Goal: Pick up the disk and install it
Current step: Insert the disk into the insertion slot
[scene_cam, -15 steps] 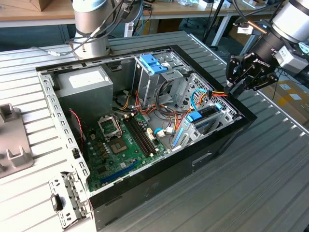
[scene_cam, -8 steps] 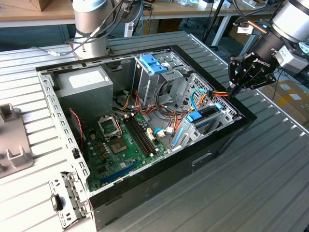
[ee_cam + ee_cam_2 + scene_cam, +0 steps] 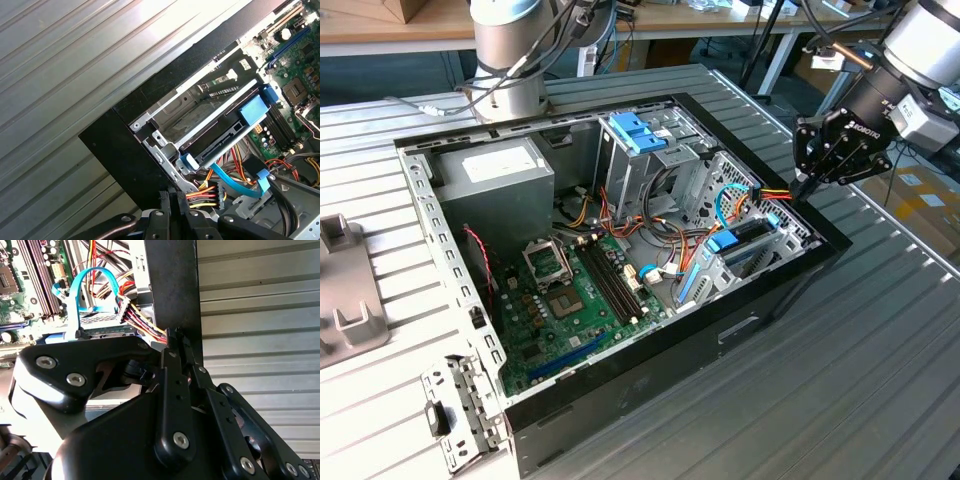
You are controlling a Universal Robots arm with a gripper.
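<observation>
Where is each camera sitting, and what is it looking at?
Exterior view: off the arm, looking down into the open computer case; the arm and gripper show at the exterior view's right.
First wrist view: rides on the arm, looks past the gripper at the disk in the case's corner.
Second wrist view: rides on the arm, looks along the gripper at coloured wires.
Shared: both wrist views show gripper, coloured wires and motherboard.
</observation>
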